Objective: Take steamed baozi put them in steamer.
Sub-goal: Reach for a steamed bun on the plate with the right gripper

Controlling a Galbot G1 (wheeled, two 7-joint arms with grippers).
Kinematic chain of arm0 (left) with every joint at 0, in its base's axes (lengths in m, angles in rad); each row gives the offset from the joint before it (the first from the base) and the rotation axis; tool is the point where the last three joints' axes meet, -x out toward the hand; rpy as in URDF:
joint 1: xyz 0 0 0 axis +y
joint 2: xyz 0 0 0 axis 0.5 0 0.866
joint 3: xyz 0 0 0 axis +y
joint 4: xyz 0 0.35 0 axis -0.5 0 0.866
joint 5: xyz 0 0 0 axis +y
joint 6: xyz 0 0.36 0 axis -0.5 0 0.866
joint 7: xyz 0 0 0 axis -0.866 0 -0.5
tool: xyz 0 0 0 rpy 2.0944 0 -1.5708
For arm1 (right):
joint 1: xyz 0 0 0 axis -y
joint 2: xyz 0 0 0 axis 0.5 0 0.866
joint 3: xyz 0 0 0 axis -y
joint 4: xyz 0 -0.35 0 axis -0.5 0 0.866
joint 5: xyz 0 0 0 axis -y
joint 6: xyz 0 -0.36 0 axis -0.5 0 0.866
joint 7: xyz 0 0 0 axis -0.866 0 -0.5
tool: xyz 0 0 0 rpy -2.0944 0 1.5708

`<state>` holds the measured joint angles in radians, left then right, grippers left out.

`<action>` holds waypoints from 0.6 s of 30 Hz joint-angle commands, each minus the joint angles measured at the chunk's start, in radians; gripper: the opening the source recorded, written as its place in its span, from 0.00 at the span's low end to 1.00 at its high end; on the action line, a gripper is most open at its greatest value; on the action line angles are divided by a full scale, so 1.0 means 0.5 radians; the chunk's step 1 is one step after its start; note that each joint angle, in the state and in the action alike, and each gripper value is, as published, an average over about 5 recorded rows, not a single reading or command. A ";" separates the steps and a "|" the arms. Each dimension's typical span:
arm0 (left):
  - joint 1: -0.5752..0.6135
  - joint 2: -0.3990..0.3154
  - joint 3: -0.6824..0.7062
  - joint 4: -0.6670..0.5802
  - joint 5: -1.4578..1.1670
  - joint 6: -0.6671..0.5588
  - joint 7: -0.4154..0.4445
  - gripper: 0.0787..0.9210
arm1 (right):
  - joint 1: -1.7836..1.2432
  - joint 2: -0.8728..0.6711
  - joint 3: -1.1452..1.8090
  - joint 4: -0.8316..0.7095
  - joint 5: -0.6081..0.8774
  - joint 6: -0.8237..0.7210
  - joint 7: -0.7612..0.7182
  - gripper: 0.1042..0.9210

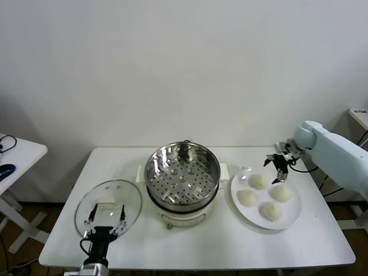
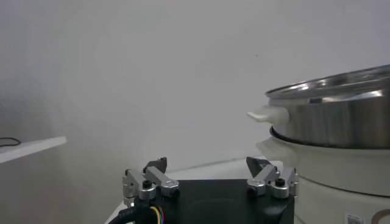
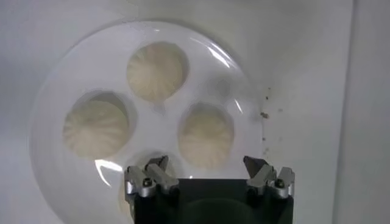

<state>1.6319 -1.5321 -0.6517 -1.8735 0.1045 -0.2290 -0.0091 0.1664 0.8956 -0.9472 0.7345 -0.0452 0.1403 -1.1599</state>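
— Baozi [image 1: 258, 181] first: what do we log for them?

— We count four on the white plate [image 1: 294, 214], which sits on the table [image 1: 230, 241] just to the right of the steamer [image 1: 183, 178]. They are cream-white, smooth, domed and round, each far smaller than the plate. In the right wrist view faint pleat lines run out from the centre of each top. They lie in a loose cluster, near one another but apart, with bare plate showing between them. The one closest to the steamer is on the left of the plate.

— And the steamer itself?

— We note a shiny round steel pot on a white base, with a white side handle [image 2: 268, 114] seen from the left wrist view. Its perforated tray is bare metal. It stands mid-table, between the plate and a glass lid [image 1: 108, 204] that lies flat to its left.

— Right gripper [image 1: 278, 166]?

— We see it above the back edge of the plate, on the side away from the steamer, pointing down. Its fingers [image 3: 150, 176] stand wide apart with nothing between them. From its own camera three buns are in full view and the fourth is partly hidden behind the gripper body.

— Left gripper [image 1: 106, 221]?

— We place it at the front edge of the table, over the near rim of the glass lid, left of the steamer. Its fingers [image 2: 271, 178] are also spread wide and hold nothing.
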 commanded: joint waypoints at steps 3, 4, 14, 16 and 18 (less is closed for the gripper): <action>0.004 0.000 -0.007 0.005 0.003 0.008 -0.001 0.88 | 0.002 0.162 -0.059 -0.168 -0.105 0.015 -0.030 0.88; 0.005 0.001 -0.008 0.006 0.003 0.011 -0.002 0.88 | -0.010 0.162 -0.048 -0.168 -0.115 0.018 -0.022 0.88; 0.016 0.001 -0.006 0.004 0.025 0.030 -0.005 0.88 | -0.123 0.210 0.057 -0.228 -0.197 0.061 0.088 0.88; 0.017 0.003 -0.010 0.005 0.027 0.030 -0.006 0.88 | -0.140 0.225 0.072 -0.244 -0.210 0.068 0.102 0.88; 0.020 0.004 -0.014 0.007 0.026 0.028 -0.007 0.88 | -0.152 0.240 0.087 -0.261 -0.229 0.075 0.112 0.88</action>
<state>1.6421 -1.5305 -0.6597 -1.8702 0.1163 -0.2171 -0.0124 0.1032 0.9958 -0.9143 0.6272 -0.1381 0.1716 -1.1166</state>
